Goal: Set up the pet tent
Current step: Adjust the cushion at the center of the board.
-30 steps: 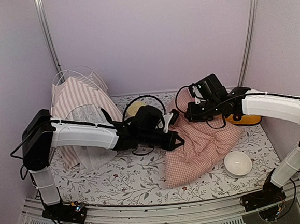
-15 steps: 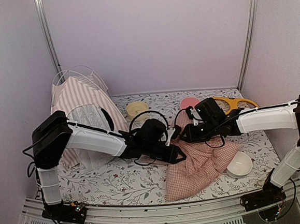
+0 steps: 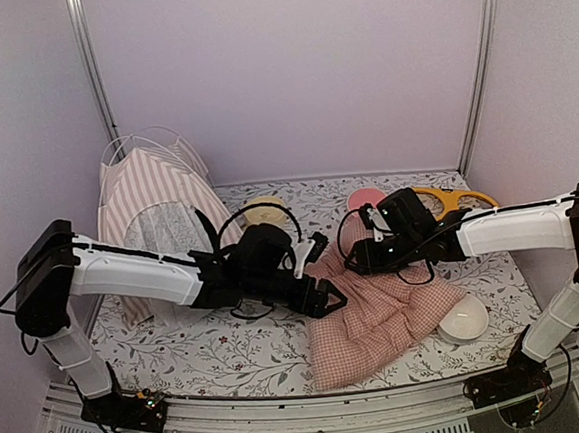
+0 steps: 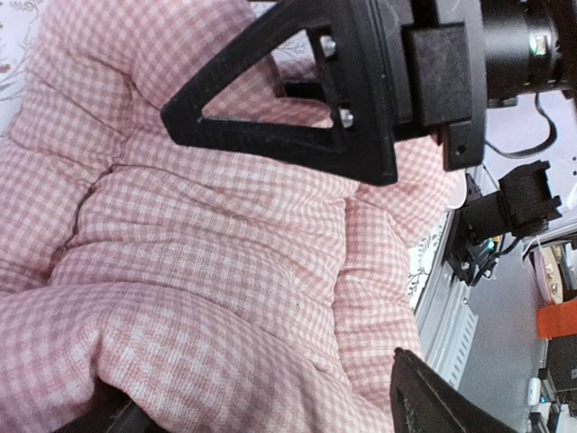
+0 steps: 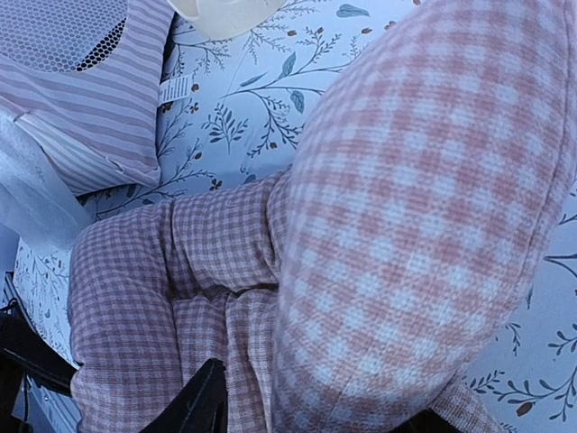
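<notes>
Floral-print tablecloth (image 3: 230, 352) inside a plain lilac booth w/ metal corner posts. The pet tent (image 3: 142, 188) sits at the far-left corner against the L wall. It's upright, thin white poles arching out of the top, sheer curtain (image 3: 160, 232) facing the table centre, and your L forearm crosses in front of it. The R wrist cam catches its black mesh window (image 5: 63, 32) at the top-left edge.

Both arms are busy elsewhere, over the pink checked cushion (image 3: 388, 319), which lies rumpled center-right, well apart from the tent.
- L gripper (image 3: 322, 274): jaws spread wide over the cushion's left edge, nothing pinched. It reads as released.
- R gripper (image 3: 363, 256): at the cushion's far edge. The wrist cam shows only finger stubs w/ a fat fold bulging between them, so you can't tell if it's clamped or loose.

Also on the table: cream bowl (image 3: 265, 210), pink dish (image 3: 366, 197) and a yellow looped item (image 3: 459, 198) along the back, plus a white bowl (image 3: 460, 316) touching the cushion's right edge.

Judgement: the tent looks about erected, and the step in hand is prob. the cushion, laid down but not yet in the tent. The next move likely calls for a regrip on the cushion's left side, then carrying it left to the curtain opening. Keep your L elbow off the tent fabric and poles, and don't drag the white bowl.
</notes>
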You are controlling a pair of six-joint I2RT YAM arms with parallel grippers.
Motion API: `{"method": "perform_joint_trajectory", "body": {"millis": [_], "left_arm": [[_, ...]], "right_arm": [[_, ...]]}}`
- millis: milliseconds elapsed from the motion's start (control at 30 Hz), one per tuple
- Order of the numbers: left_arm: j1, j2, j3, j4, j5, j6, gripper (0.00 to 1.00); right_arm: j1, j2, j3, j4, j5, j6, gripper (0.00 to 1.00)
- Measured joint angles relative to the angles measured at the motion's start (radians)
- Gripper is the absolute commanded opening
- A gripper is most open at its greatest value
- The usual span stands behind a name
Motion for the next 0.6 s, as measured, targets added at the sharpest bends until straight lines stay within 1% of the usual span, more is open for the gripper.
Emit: {"method": "perform_joint_trajectory", "body": {"millis": [133,333,533,567,600], "left_arm": [[0.005,-0.050,-0.022,-0.036,-0.025,0.015,0.81],[0.021,-0.150,-0.074,-0.078,-0.064,0.029,0.85],[0.027,-0.190,-0.115,-0.107,-0.059,0.047,0.85],[0.027,-0.195,-0.123,-0.109,-0.052,0.049,0.85],[0.027,-0.200,-0.132,-0.107,-0.040,0.051,0.81]], "right_arm": [[0.000,0.000,0.002,-0.010,-0.001,-0.011,0.66],[0.000,0.000,0.008,-0.029,-0.002,-0.027,0.78],[0.000,0.002,0.015,-0.043,-0.020,-0.039,0.92],[0.000,0.005,0.020,-0.046,-0.025,-0.040,0.93],[0.000,0.007,0.024,-0.046,-0.030,-0.041,0.95]]}}
